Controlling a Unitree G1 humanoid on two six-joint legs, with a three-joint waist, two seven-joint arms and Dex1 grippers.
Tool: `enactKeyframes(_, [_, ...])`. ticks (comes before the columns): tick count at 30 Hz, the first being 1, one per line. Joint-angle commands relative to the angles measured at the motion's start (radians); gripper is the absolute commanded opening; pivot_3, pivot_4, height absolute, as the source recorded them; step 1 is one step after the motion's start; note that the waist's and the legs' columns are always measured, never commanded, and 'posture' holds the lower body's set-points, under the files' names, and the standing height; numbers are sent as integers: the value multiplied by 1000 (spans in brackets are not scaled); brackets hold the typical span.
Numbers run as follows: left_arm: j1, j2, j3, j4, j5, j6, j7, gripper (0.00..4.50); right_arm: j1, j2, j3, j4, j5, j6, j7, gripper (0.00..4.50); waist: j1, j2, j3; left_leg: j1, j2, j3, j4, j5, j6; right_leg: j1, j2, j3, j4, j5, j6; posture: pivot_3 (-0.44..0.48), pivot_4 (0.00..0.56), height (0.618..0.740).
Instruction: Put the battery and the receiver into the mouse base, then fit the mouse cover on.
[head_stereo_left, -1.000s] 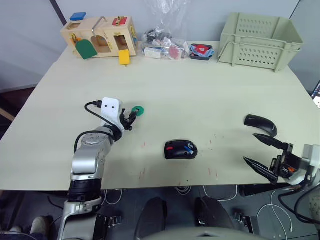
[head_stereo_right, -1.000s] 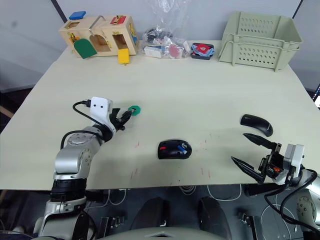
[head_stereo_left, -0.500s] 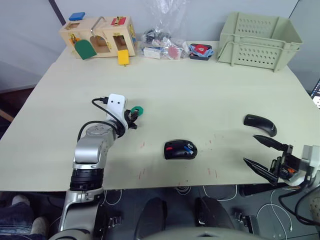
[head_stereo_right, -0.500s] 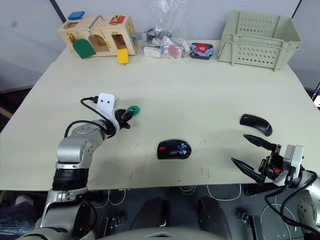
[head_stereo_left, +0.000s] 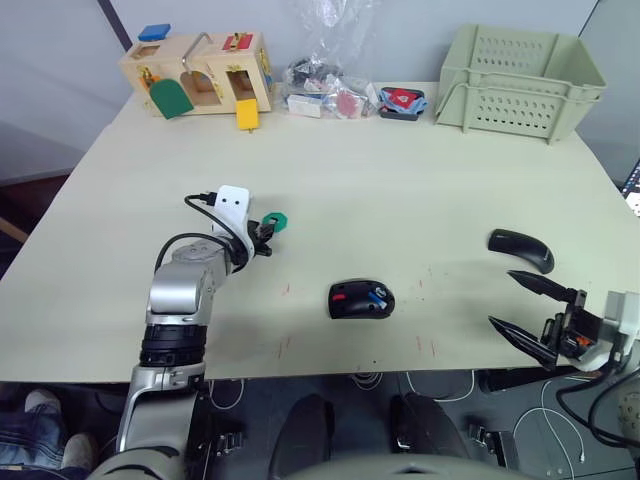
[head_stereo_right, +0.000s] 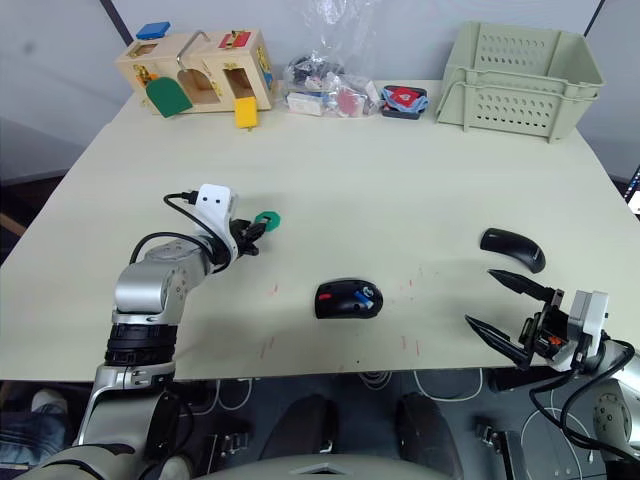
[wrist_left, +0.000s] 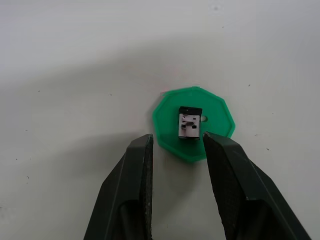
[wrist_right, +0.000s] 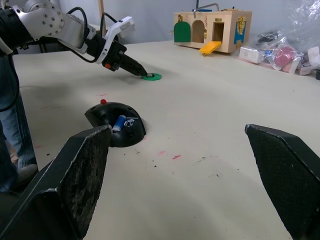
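— What did your left gripper face?
— A metal receiver on a flat green disc, fingers apart.
— And your right gripper?
— Spread at the table edge, near the glossy mouse cover; the battery lay in the mouse base.

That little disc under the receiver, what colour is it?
Green; the disc shows best in the left wrist view.
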Motion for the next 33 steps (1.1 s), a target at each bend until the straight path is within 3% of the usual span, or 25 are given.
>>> enactKeyframes(1, [-23,14,-12,3,12,-35,-21,1713,6,1,-12,-24,4,-18,4,4500,0,0,0,0,0,0,0,0,0,0,0,0,0,0,0,0,150,740])
enactKeyframes(33, [-38,12,-16,53,16,-113,-76,1713,31,3,-11,-24,-2,-39,3,4500,0,0,0,0,0,0,0,0,0,0,0,0,0,0,0,0,150,740])
